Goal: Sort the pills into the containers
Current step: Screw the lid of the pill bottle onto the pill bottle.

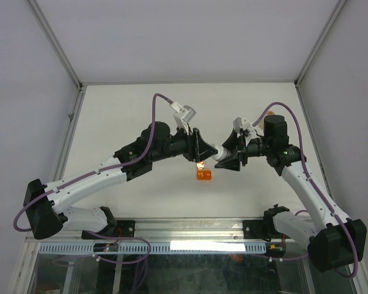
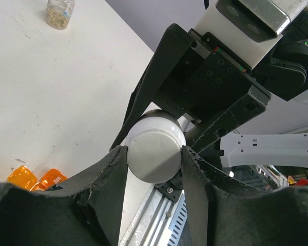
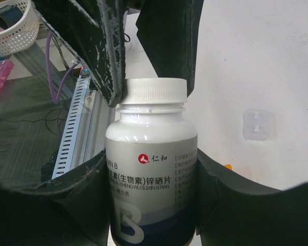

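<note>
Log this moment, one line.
right gripper: gripping white bottle body | left gripper: pinching cap | cap: on | orange cup: on table

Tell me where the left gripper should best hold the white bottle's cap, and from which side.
Hold the cap on its round side wall, one finger on each opposite side, coming end-on along the axis of the white bottle. The right gripper clamps the body, so only the cap stands free.

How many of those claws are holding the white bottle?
2. The right gripper clamps the white bottle around its body; the left gripper pinches its cap from the opposite end. Neither is hidden.
</note>
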Motion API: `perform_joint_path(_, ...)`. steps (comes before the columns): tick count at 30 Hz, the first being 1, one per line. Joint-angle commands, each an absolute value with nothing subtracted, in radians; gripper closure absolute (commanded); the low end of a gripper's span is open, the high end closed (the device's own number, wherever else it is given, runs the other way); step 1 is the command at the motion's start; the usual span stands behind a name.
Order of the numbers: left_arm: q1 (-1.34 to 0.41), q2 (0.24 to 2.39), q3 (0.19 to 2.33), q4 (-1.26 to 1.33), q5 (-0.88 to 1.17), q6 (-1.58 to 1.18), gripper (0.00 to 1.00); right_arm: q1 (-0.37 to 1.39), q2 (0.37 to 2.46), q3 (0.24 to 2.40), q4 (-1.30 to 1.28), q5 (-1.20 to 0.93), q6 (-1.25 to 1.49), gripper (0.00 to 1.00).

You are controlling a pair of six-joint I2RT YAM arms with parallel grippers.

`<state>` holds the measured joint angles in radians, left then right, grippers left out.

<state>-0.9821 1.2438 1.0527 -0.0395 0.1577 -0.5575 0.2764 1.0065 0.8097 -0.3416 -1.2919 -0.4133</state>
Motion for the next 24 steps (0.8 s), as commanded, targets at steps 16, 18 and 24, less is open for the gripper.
perform_joint_path(16,-0.991,1.236,1.007,0.159,0.413,-0.540,0.77,0.258,0.987,0.827,-0.180,-1.413,-0.272,1.00)
perform_joint_path(18,-0.988,1.221,0.988,0.202,0.432,-0.547,0.78,0.252,0.983,0.816,-0.137,-1.432,-0.228,1.00)
perform_joint_path(24,-0.958,1.215,0.980,0.184,0.426,-0.568,0.80,0.244,0.964,0.816,-0.141,-1.441,-0.231,1.00)
